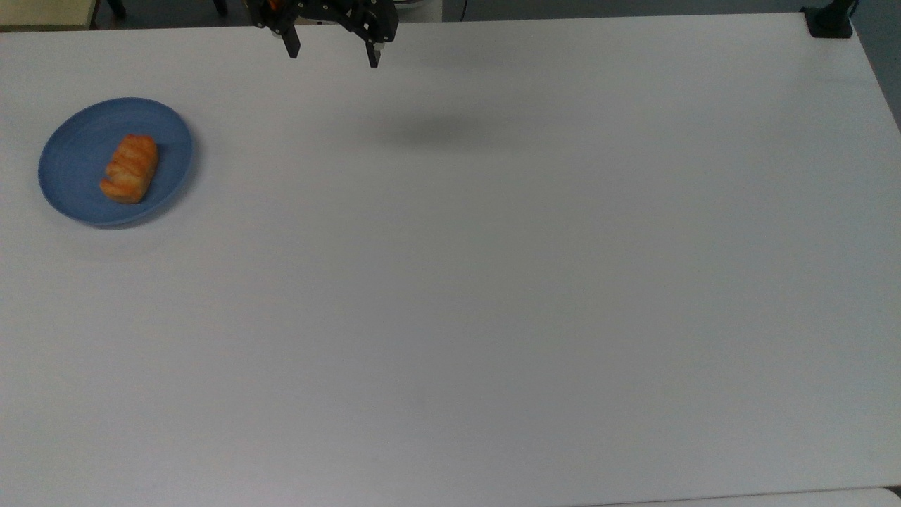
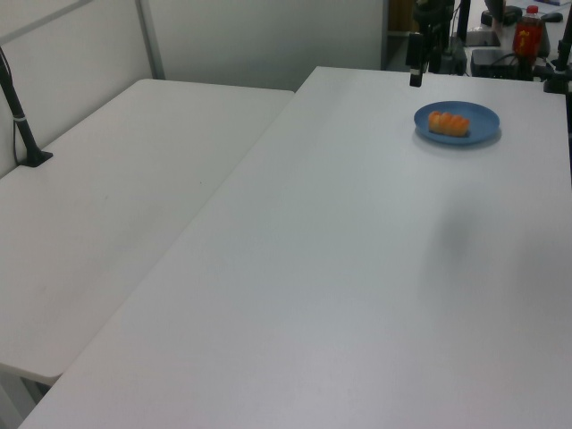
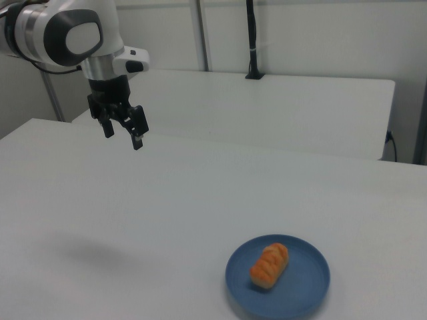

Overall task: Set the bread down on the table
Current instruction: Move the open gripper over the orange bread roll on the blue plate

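The table (image 1: 493, 282) is a smooth, matt white top, laminate by the look of it, with only a soft grey shadow on it. At the top view's left, the blue plate (image 1: 70, 176) has a dull satin finish with faint concentric ridges, like glazed ceramic or hard plastic. The bread (image 1: 130, 168) on it has a golden-orange crust, ridged and slightly shiny. In the right view's upper left, the arm (image 3: 67, 33) shows glossy white plastic shells with grey joints, and the gripper (image 3: 122, 137) is matt black, its fingers set apart.
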Controlling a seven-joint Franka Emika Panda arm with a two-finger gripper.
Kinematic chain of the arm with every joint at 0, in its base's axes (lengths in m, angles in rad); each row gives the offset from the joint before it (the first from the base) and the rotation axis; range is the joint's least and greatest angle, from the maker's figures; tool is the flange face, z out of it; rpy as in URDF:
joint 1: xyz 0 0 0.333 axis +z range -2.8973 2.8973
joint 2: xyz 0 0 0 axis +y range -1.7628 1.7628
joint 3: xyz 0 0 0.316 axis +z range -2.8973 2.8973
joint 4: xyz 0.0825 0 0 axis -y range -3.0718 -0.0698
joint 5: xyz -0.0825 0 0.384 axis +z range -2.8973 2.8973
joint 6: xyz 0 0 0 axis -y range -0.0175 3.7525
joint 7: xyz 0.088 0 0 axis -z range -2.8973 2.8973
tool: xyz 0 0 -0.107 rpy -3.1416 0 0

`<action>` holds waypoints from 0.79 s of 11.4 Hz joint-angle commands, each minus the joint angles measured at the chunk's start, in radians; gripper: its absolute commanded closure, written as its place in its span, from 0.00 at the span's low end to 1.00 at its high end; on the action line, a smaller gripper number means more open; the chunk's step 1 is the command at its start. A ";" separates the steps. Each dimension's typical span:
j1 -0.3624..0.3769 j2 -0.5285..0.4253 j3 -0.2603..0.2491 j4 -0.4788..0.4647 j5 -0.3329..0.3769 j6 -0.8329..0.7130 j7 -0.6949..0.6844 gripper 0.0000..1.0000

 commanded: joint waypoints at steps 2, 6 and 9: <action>0.008 -0.034 -0.014 -0.012 -0.024 -0.044 -0.007 0.00; 0.008 -0.032 -0.018 -0.012 -0.024 -0.041 -0.009 0.00; 0.011 -0.032 -0.061 -0.012 -0.024 -0.035 -0.045 0.00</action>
